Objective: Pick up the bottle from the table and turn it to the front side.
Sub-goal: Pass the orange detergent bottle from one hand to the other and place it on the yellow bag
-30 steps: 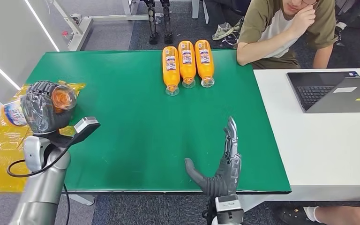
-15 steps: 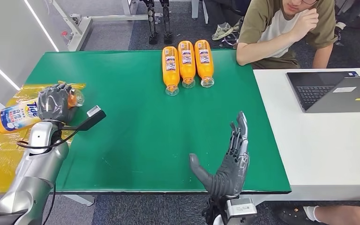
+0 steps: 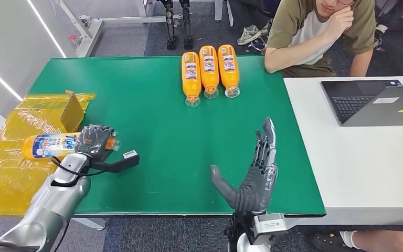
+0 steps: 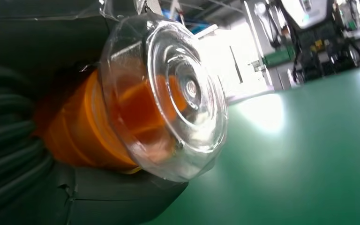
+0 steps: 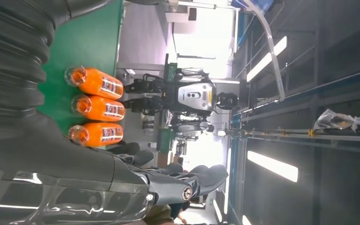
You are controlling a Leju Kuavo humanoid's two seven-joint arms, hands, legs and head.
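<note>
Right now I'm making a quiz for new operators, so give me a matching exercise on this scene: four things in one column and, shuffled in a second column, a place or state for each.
Things:
1. orange bottle with blue-and-white label
2. row of three orange bottles
3. right hand
4. dark open laptop

Places or states:
A. on the white table
B. open, holding nothing, over the green mat's near edge
C. lying side by side at the green mat's far edge
D. gripped at its clear cap end by the left hand, lying sideways

Pairs: 1-D, 2-C, 3-B, 4-A
</note>
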